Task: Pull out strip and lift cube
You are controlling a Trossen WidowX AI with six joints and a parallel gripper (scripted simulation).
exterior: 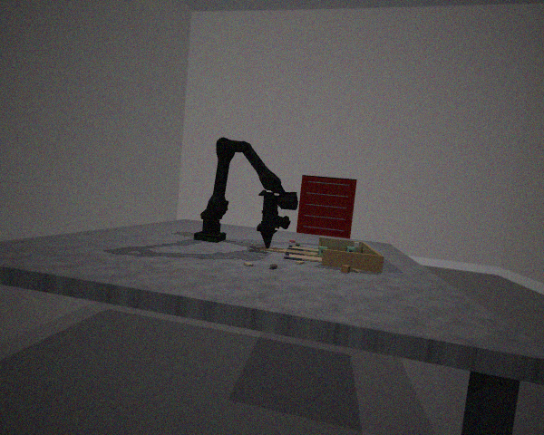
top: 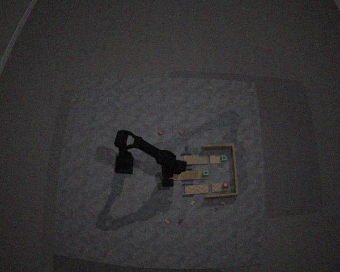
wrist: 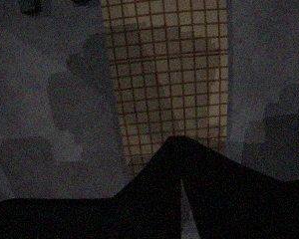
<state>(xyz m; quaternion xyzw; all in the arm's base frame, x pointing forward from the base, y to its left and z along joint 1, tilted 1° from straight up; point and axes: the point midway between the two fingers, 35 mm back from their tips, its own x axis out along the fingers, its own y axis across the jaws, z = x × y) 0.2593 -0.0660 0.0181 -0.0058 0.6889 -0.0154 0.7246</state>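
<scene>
While the top view showed the middle strip (top: 189, 175) (exterior: 278, 249) (wrist: 169, 85) whole and partly out, its green cube (top: 205, 172) (exterior: 322, 250) sat at the box (top: 235, 169) (exterior: 352, 261) mouth. In the exterior view, the claw was down at the strips. The wrist view showed the claw (top: 168, 174) (exterior: 267, 246) (wrist: 176, 143) closed, gripping nothing, over the strip.

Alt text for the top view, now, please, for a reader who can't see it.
A black robot arm reaches over the near end of the middle strip, which carries a green-topped cube at its far end. Two strips beside it are split by gaps, their far pieces inside a three-sided wooden frame.
</scene>
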